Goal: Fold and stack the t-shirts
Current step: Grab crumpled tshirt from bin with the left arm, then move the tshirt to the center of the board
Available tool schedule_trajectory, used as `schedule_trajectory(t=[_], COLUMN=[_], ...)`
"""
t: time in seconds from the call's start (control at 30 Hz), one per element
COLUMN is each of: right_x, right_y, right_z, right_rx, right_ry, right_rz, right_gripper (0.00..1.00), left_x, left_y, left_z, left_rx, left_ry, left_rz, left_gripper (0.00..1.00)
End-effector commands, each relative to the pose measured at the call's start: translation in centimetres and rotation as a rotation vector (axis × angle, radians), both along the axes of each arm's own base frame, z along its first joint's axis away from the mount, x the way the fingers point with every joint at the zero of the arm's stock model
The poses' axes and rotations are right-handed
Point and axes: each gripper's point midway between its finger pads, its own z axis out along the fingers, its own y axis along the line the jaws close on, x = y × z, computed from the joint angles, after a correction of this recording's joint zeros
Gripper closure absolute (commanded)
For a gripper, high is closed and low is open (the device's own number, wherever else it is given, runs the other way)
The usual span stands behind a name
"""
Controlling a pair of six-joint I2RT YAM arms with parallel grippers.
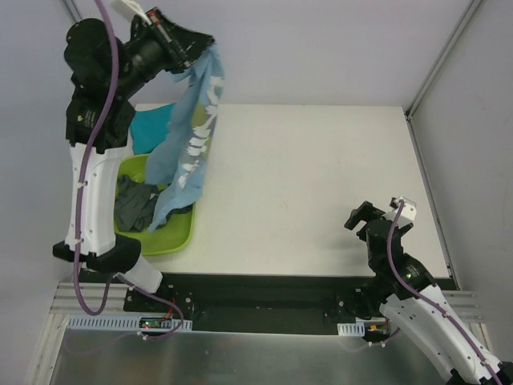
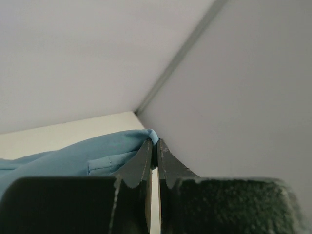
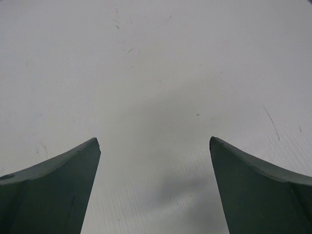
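A light blue t-shirt [image 1: 191, 140] with white and green print hangs from my left gripper [image 1: 210, 48], raised high at the back left; its lower end reaches the tub. In the left wrist view the gripper [image 2: 155, 144] is shut on a fold of this blue fabric [image 2: 73, 157]. A teal t-shirt [image 1: 152, 128] lies on the table behind the lime-green tub, and a dark grey t-shirt [image 1: 135, 204] lies in the tub [image 1: 172, 237]. My right gripper [image 1: 358, 216] is open, low over the bare table at the front right; the right wrist view shows its fingertips [image 3: 80, 158] wide apart with nothing between them.
The white table [image 1: 321, 184] stretches from the tub to the right edge. Grey walls stand behind and to the right, with a metal corner post [image 1: 441, 64]. The tub sits at the table's left front.
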Motion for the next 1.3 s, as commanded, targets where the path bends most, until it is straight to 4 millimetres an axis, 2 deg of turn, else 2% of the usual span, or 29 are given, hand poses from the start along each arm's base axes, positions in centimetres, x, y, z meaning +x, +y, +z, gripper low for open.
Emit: schedule_trajectory(t=[0.0,0.07,0.13,0.2,0.27,0.37,0.4,0.47,0.53,0.57,0.6,0.67,0.73,0.8,0.87,0.93,0.97,1.03,1.13,1.2,1.27], right_x=[0.1,0.1,0.1,0.1,0.1,0.0,0.0,-0.1,-0.5,-0.7,-0.9,-1.1,-1.1,-1.2,-1.1,-1.1,-1.0,-0.8,0.0,0.5,1.2], right_y=[-0.2,-0.3,-0.3,-0.2,-0.3,-0.6,-0.7,-1.0,-1.7,-2.2,-2.5,-2.8,-2.9,-3.0,-3.1,-3.1,-3.0,-2.6,-1.2,0.0,1.0], right_z=[0.1,0.0,0.0,0.0,-0.1,-0.2,-0.2,-0.2,-0.1,-0.1,0.0,0.0,-0.1,-0.1,0.0,-0.1,-0.1,-0.1,0.0,0.2,0.6], right_rx=[-0.003,-0.006,-0.009,-0.008,-0.012,-0.018,-0.015,-0.023,-0.031,-0.032,-0.033,-0.033,-0.028,-0.031,-0.038,-0.052,-0.059,-0.081,-0.114,-0.123,-0.126], right_ry=[-0.009,-0.008,-0.006,-0.005,-0.005,-0.003,-0.001,-0.002,0.006,0.008,0.007,0.008,0.002,0.001,0.003,0.011,0.017,0.03,0.053,0.067,0.08], right_rz=[-0.011,-0.014,-0.014,-0.012,-0.016,-0.033,-0.04,-0.055,-0.089,-0.113,-0.127,-0.145,-0.151,-0.154,-0.155,-0.153,-0.146,-0.12,-0.029,0.038,0.08], right_gripper=[0.04,0.04,0.04,0.04,0.04,0.04,0.04,0.04,0.04,0.04,0.04,0.04,0.04,0.04,0.04,0.04,0.04,0.04,0.04,0.04,0.04], left_x=[-4.4,-4.5,-4.2,-2.9,-1.9,0.5,0.7,0.0,-1.3,-1.8,-2.5,-3.6,-4.1,-4.1,-2.9,-1.6,-1.2,-0.1,0.5,1.5,2.6], left_y=[-7.2,-10.3,-13.2,-16.2,-18.1,-20.6,-22.1,-25.2,-28.2,-29.1,-30.0,-30.6,-30.0,-28.3,-25.3,-20.7,-18.6,-13.5,-8.5,-6.3,-6.0], left_z=[4.0,3.0,1.2,-2.0,-5.4,-12.4,-15.7,-21.4,-27.0,-29.3,-31.3,-33.7,-34.2,-34.1,-34.6,-37.3,-37.8,-40.1,-43.0,-44.4,-45.4], left_rx=[0.025,0.048,0.087,0.142,0.186,0.251,0.276,0.331,0.398,0.415,0.43,0.444,0.462,0.506,0.581,0.684,0.713,0.772,0.793,0.796,0.789], left_ry=[-0.205,-0.217,-0.214,-0.177,-0.114,0.036,0.109,0.211,0.282,0.329,0.364,0.413,0.417,0.389,0.376,0.416,0.428,0.493,0.59,0.645,0.681], left_rz=[-0.323,-0.392,-0.429,-0.447,-0.478,-0.501,-0.526,-0.606,-0.703,-0.73,-0.772,-0.827,-0.83,-0.767,-0.584,-0.346,-0.246,-0.011,0.136,0.169,0.141], left_gripper=[1.0,1.0,1.0,1.0,1.0,0.96,0.95,0.94,0.81,0.68,0.5,0.27,0.01,0.01,0.01,0.01,0.01,0.01,0.01,0.01,0.01])
